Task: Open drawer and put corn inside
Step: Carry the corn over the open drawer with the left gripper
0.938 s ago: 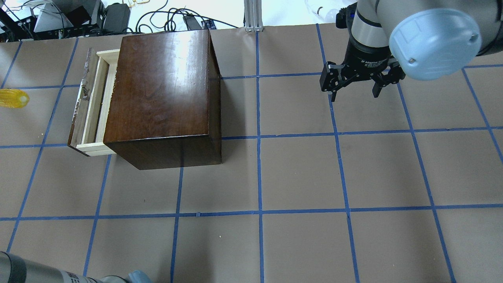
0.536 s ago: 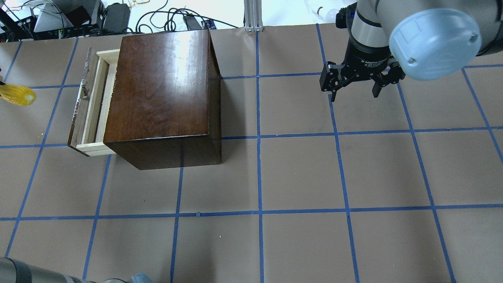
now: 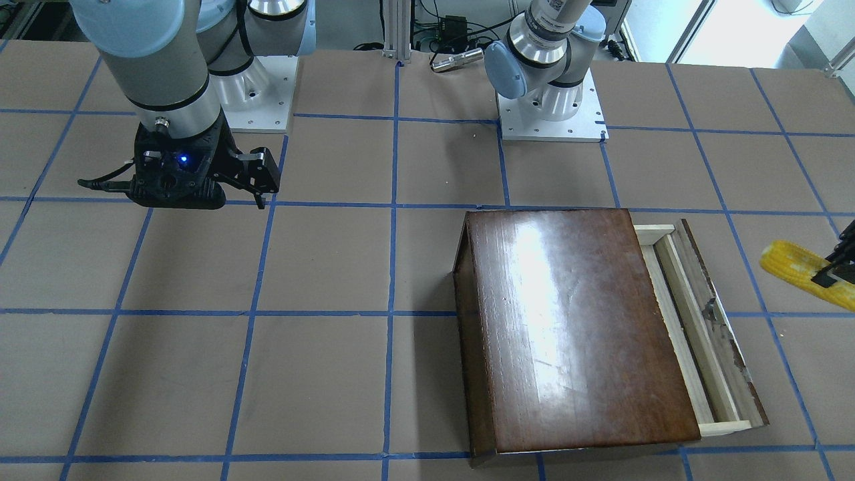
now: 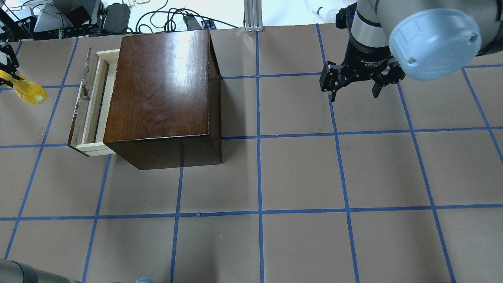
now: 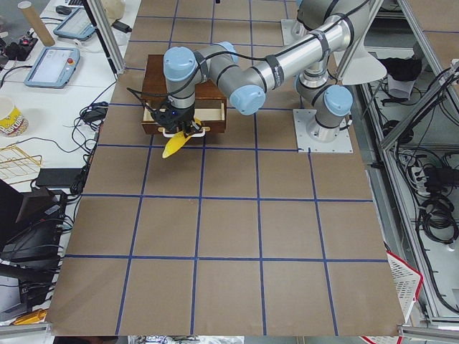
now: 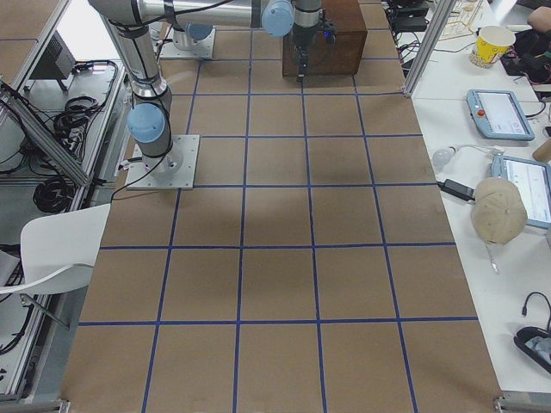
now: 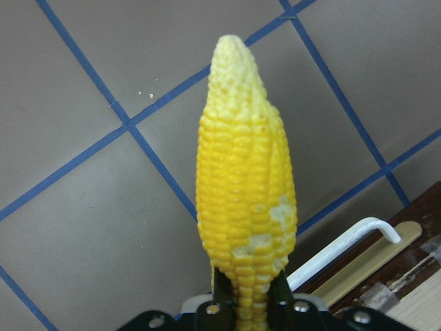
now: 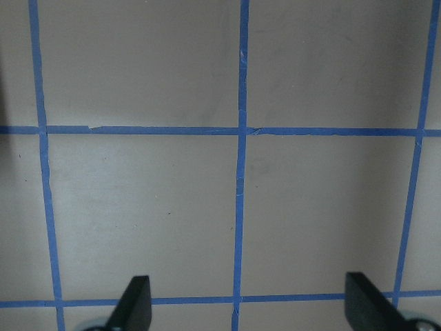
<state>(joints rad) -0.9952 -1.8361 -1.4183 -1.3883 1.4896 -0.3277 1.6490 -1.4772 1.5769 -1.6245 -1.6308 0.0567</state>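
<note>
Two black fingers [image 7: 275, 293] of the left gripper [image 7: 247, 303] were clenched on the thick end of the corn [image 7: 244, 200]; in the left wrist view we saw the cob pointing away from the camera, its pale tapered tip farthest off, with the table's blue tape lines [image 7: 155, 162] beneath it. From overhead the corn [image 4: 30, 91] was tilted, tip away from the drawer, and sat near the view's left edge on the robot's left, beside the drawer front but not over the tray; we saw only a small part of that gripper [image 4: 5, 59] there.

The drawer [image 4: 92, 106] stood partly pulled out of the glossy dark wooden box [image 4: 161, 86] on the box's side toward the robot's left; its pale wood tray was open to view behind the chipped dark front panel, and we saw nothing lying in the part that showed. A white bar [image 7: 344, 243] with a bent end showed just beside the dark wood in the lower right corner of the wrist view.

Well apart, on the other half of the table [image 4: 298, 173], the right gripper [image 4: 354, 94] hung with its jaws spread wide and nothing between them; its wrist camera showed only bare brown surface and tape between the two fingertips [image 8: 136, 303].
</note>
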